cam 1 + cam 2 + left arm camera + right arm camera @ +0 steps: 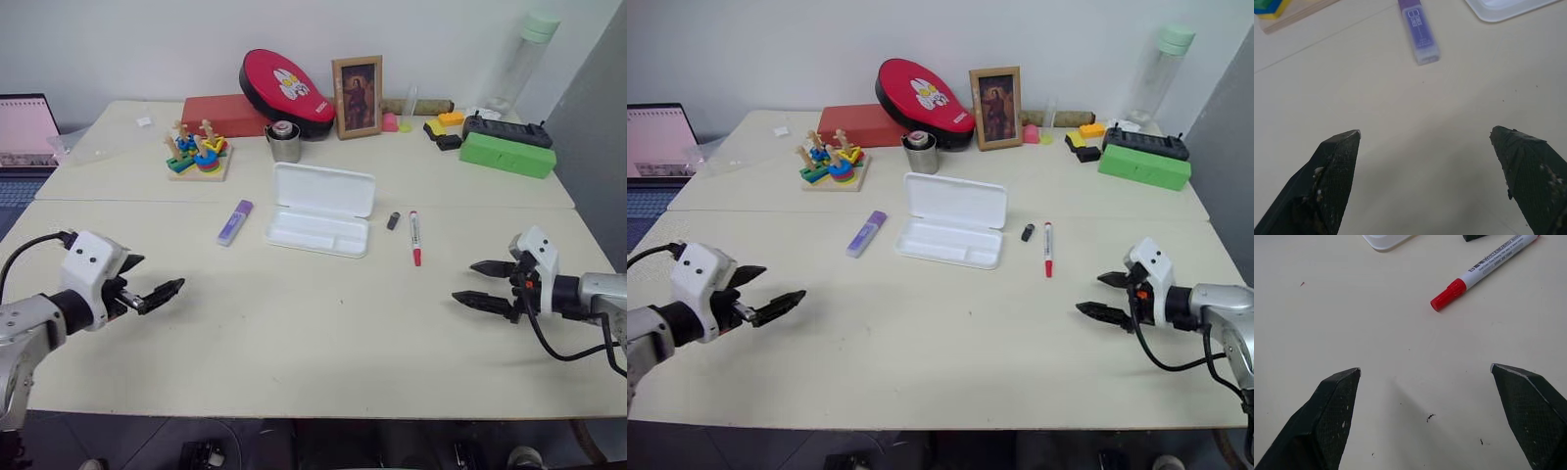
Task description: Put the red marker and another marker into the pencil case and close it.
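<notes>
The white pencil case (321,210) lies open in the middle of the table, lid hinged back, tray bare. To its right lies the red marker (414,238), red cap toward me, also seen as the red marker (1484,271). On the case's left lies the purple highlighter (235,221), the other marker, also seen as the highlighter (1419,32). My left gripper (159,282) hovers open near the front left of the table, well short of the highlighter. Over at the front right my right gripper (478,284) is open too, short of the red marker. Neither holds anything.
A small dark grey stub (393,220) lies between case and red marker. Behind the case stand a metal cup (284,142), a stacking toy (199,152), a red box (227,115), a picture frame (357,97) and a green box (507,154). A laptop (27,130) sits far left.
</notes>
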